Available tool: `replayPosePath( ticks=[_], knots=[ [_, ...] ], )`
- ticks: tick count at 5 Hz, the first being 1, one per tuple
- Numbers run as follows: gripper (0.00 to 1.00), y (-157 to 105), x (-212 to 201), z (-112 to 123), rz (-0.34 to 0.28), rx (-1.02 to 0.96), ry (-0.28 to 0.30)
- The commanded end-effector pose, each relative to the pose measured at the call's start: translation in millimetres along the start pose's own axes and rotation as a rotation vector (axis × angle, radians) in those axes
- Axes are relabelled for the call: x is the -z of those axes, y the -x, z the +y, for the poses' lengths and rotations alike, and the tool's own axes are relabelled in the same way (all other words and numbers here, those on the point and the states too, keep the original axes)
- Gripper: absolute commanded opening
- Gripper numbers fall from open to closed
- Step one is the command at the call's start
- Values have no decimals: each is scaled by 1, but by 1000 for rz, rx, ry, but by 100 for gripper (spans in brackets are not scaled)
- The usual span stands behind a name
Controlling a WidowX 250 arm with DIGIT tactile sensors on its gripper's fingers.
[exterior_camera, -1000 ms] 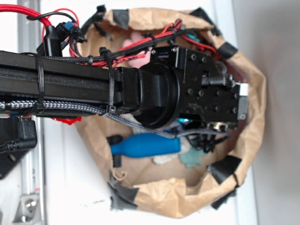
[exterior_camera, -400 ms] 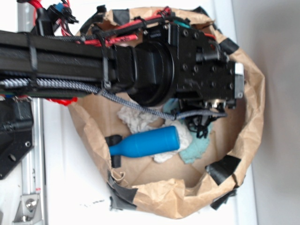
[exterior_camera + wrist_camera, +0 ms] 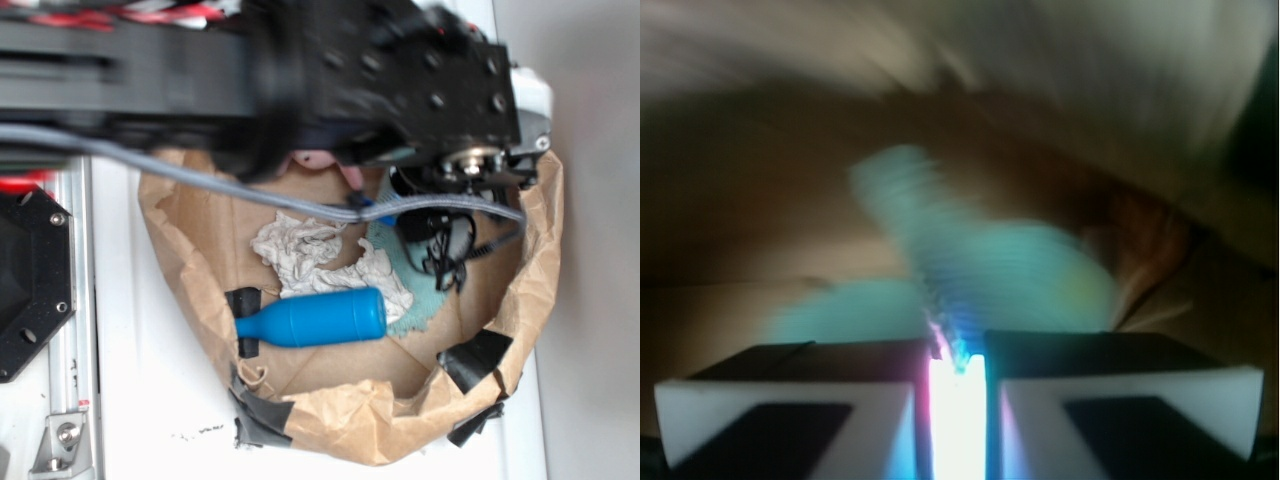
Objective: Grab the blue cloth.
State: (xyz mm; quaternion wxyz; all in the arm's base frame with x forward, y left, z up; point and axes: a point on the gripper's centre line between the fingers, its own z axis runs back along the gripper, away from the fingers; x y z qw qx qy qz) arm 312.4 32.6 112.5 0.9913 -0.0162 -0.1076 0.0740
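Wrist view: gripper (image 3: 958,385) nearly closed, pinching cloth (image 3: 985,262) edge, rest trailing ahead, blurred. Exterior: pin (image 3: 315,319), rag (image 3: 305,250) below-left of gripper, in bag (image 3: 330,420).

The exterior view is bright and evenly lit, though the black robot arm (image 3: 250,70) is smeared with motion blur. The wrist view is dim and heavily blurred, with glare between the white finger pads (image 3: 780,425).
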Motion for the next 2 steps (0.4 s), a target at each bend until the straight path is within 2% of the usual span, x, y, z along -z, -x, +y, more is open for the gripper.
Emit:
replayPosePath(
  ticks=[1, 2],
  knots=[
    [0, -10, -61, -18, -60, 104, 129],
    [0, -5, -57, -19, -58, 99, 111]
  ],
)
